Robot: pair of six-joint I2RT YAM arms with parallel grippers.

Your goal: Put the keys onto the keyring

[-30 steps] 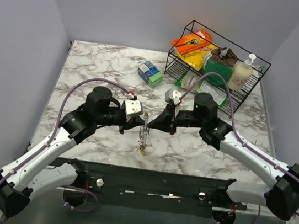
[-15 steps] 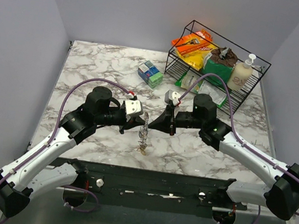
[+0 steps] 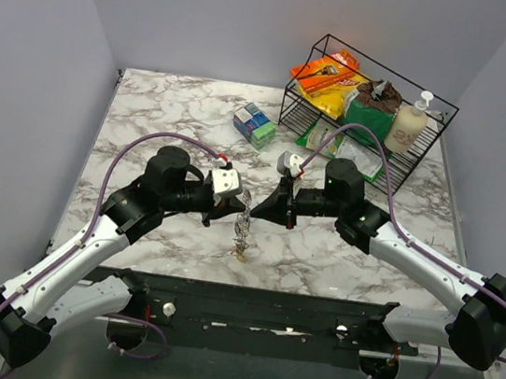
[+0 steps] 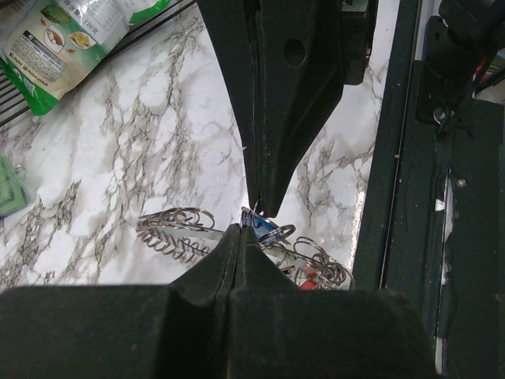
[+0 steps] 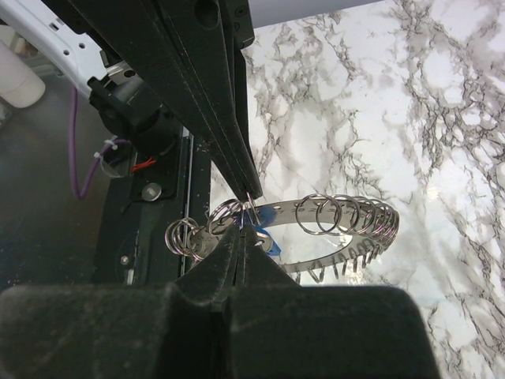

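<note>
Above the near centre of the white marble table (image 3: 151, 109), a threading step is underway, with left gripper (image 3: 232, 207) and right gripper (image 3: 257, 211) meeting tip to tip. Both jaws are pressing fully together. The left is seemingly pinching the hanging large silvery coiled-wire keyring (image 5: 351, 215), the right the small blue-headed metal key (image 4: 260, 229). Next move, as I judge it: easing the key's hole onto the wire end, which calls for fine alignment.

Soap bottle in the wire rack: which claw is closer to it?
Right. The right claw is down-left of the soap bottle; the left claw meets it tip to tip at the keyring, slightly farther left.
</note>
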